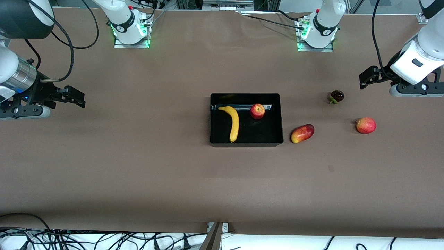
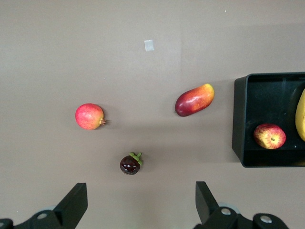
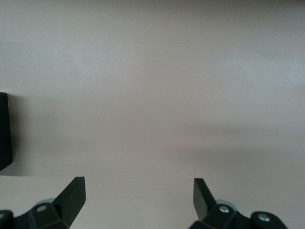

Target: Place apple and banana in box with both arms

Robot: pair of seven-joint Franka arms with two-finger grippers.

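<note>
The black box point(image 1: 281, 118) stands mid-table. The yellow banana point(image 1: 234, 122) and the red apple point(image 1: 257, 111) lie inside it, apart from each other. The left wrist view also shows the box point(image 2: 239, 119), the apple point(image 2: 269, 136) and the banana's edge point(image 2: 300, 114). My left gripper point(image 1: 365, 78) hangs open and empty over the left arm's end of the table, and its wrist view shows it point(image 2: 141, 200) wide open. My right gripper point(image 1: 77, 97) hangs open and empty over the right arm's end, and its wrist view point(image 3: 139, 193) shows bare table and a box corner point(image 3: 4, 133).
A red-yellow mango point(image 1: 302, 133) lies beside the box toward the left arm's end. A dark mangosteen point(image 1: 336, 96) and a red-pink fruit point(image 1: 366, 125) lie farther toward that end, below the left gripper. All three show in the left wrist view: mango point(image 2: 194, 99), mangosteen point(image 2: 130, 164), red-pink fruit point(image 2: 89, 116).
</note>
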